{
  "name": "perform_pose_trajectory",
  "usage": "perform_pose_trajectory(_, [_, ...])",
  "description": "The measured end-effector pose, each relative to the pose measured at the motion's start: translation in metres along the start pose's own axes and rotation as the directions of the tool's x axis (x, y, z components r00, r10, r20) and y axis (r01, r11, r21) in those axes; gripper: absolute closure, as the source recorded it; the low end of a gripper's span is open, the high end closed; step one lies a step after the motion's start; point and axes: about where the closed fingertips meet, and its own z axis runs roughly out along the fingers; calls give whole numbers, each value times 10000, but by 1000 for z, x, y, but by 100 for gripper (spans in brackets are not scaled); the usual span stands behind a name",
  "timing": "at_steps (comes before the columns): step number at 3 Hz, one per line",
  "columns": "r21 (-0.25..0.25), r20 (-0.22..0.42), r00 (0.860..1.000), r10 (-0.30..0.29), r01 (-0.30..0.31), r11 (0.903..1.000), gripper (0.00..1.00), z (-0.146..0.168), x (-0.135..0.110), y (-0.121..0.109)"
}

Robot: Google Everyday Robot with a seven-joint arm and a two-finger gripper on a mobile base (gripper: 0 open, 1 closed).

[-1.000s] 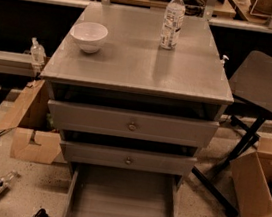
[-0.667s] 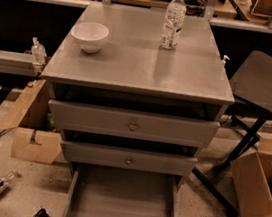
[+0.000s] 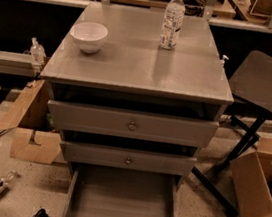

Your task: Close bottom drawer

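Three grey drawers sit in one cabinet (image 3: 131, 67) at the centre of the camera view. The bottom drawer (image 3: 122, 202), lowest of the three, is pulled far out toward the camera over the floor. Its front edge lies at the lower border of the view, and its plain grey floor and side walls show bare. Directly above it, the middle drawer (image 3: 94, 154) has a flat front with a small round centre knob (image 3: 128, 161). The top drawer (image 3: 89, 118) above that has a taller, wider front and a brass-toned knob (image 3: 132, 126), with a dark gap over it.

The cabinet top is flat, grey and faintly glossy. A round white bowl (image 3: 89, 36) stands at its left rear; its contents cannot be told. An upright clear plastic bottle (image 3: 172, 20) with a white cap and a label stands at the right rear.

Open cardboard boxes lie on the speckled floor left (image 3: 27, 130) and right (image 3: 254, 203) of the cabinet.

The gripper is outside the camera view, so its state cannot be told.
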Motion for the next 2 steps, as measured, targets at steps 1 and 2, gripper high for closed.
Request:
perform_pose_trajectory(1, [0, 0, 10000, 0, 0, 10000, 100, 0, 0, 0])
perform_pose_trajectory(2, [-452, 17, 9975, 702, -700, 9965, 100, 5, 7, 52])
